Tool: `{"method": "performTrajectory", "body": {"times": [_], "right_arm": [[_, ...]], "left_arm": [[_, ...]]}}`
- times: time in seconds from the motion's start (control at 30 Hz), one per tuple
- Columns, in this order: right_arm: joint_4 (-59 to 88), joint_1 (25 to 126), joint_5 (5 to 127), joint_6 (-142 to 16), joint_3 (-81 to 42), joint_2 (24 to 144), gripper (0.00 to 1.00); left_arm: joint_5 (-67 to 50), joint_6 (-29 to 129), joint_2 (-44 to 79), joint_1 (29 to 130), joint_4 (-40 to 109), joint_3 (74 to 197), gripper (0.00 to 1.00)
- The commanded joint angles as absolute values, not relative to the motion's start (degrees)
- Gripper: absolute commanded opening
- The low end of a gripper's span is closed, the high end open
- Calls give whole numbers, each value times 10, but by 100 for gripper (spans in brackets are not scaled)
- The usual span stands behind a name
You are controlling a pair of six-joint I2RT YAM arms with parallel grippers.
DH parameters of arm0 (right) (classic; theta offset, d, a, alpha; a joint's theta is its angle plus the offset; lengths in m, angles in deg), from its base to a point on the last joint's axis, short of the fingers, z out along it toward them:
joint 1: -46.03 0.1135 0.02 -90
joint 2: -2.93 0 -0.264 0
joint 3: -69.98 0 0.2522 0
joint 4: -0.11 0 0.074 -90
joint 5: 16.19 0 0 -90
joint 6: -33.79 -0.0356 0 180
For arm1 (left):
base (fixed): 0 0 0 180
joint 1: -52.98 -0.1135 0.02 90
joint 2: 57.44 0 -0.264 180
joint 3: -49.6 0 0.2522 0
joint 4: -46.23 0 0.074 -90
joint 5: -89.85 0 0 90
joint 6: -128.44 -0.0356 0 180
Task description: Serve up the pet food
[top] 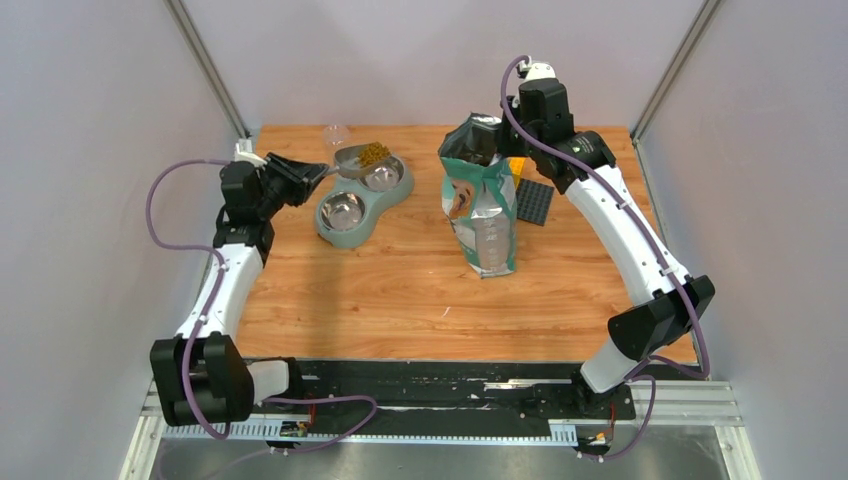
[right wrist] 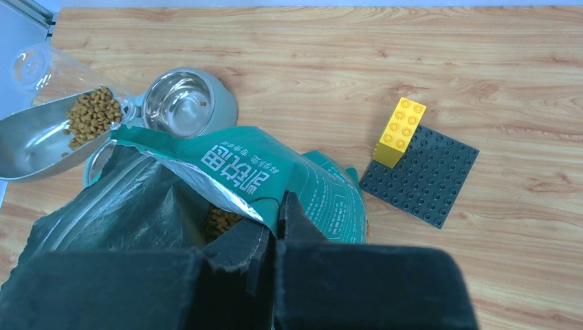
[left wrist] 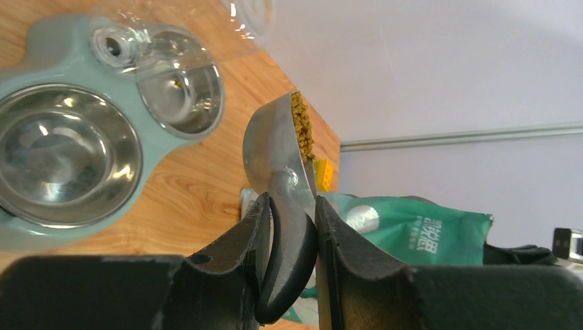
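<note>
The pet food [top: 374,153] is a small heap of brown kibble at the front of a grey metal scoop [top: 355,160]. My left gripper [top: 318,172] is shut on the scoop's handle and holds it above the far bowl of the pale green double feeder [top: 375,212]. In the left wrist view the scoop [left wrist: 271,148] stands on edge between the fingers [left wrist: 258,227], with the kibble [left wrist: 301,127] along its rim. My right gripper [right wrist: 275,210] is shut on the top edge of the open green bag [right wrist: 240,165]. More kibble [right wrist: 220,221] shows inside the bag.
Right of the bag lies a dark grey baseplate [right wrist: 423,175] with a yellow brick [right wrist: 400,130] on its corner. A clear plastic bottle [top: 335,133] stands upside down on the back left of the feeder. Walls close in the table on three sides.
</note>
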State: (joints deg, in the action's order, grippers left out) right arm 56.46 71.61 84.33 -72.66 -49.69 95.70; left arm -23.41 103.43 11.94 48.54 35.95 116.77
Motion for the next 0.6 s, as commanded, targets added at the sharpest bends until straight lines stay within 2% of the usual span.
{"method": "performTrajectory", "body": {"times": [0.0,0.3,0.57], "right_arm": [[496,710,850,-730,-507,917,0],[497,708,851,-729,-510,919,0],[497,706,855,-727,-509,920,0]], "left_arm": [[-208,1037,92,480,476,1138,0],[-176,1049,102,481,524,1072,0],[-166,1065,145,483,535,1065,0]]}}
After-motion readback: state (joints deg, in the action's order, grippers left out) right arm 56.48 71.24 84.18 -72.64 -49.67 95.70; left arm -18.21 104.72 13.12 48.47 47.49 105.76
